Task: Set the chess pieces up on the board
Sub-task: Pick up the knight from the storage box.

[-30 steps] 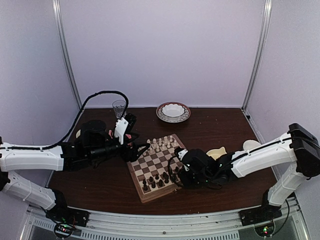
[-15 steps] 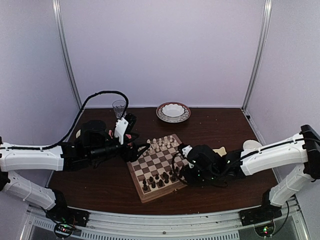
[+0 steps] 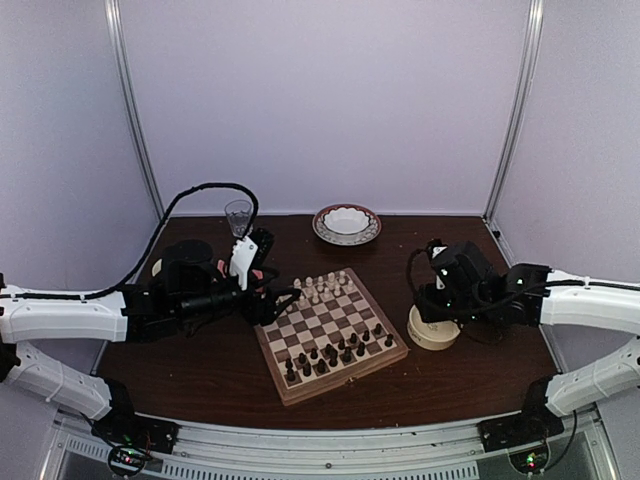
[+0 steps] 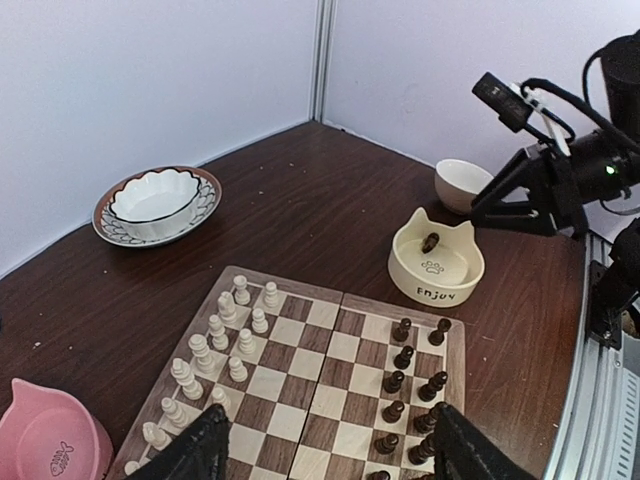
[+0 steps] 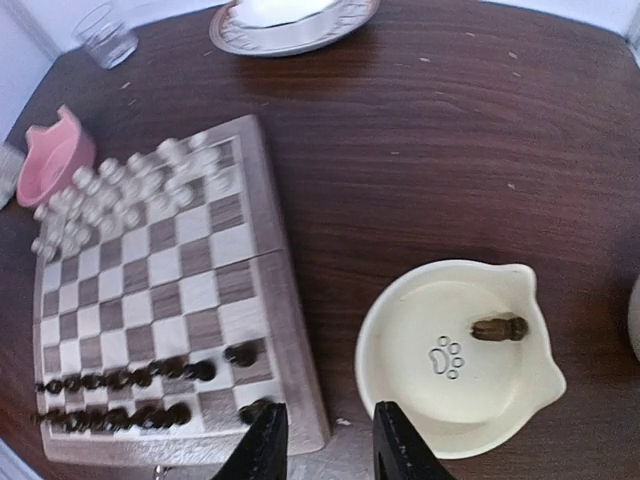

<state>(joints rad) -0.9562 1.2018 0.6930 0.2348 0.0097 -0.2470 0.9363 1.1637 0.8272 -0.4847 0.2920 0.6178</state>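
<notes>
- The right gripper (image 5: 328, 445) hangs with a narrow gap between its fingers, gripping nothing. In its own camera it is at the 7 o'clock rim of a cream cat-faced bowl (image 5: 410, 395).
- The left gripper (image 4: 330, 455) stands wide, nothing in it, over the board's 10 o'clock edge.
- The board (image 3: 300, 392) sits mid-counter, turned askew. Its 6 o'clock corner lies close to the near edge of the counter (image 3: 440, 250).
- The dark chess pieces (image 3: 330, 355) stand upright in two rows on the board's near side, the rows running from 8 to 2 o'clock. Pale pieces (image 3: 320, 290) line the far side.
- A lone dark piece (image 5: 498, 328) lies on its side in the bowl. Its long axis runs 9 to 3 o'clock in the right wrist view, and I cannot tell which end is its head.
- A strip of bare counter separates board and bowl at 3 o'clock. Broader room opens at 1 to 2 o'clock, up to a plate (image 3: 346, 224) at 12.
- At 9 o'clock a pink bowl (image 4: 45, 440) sits near the board.
</notes>
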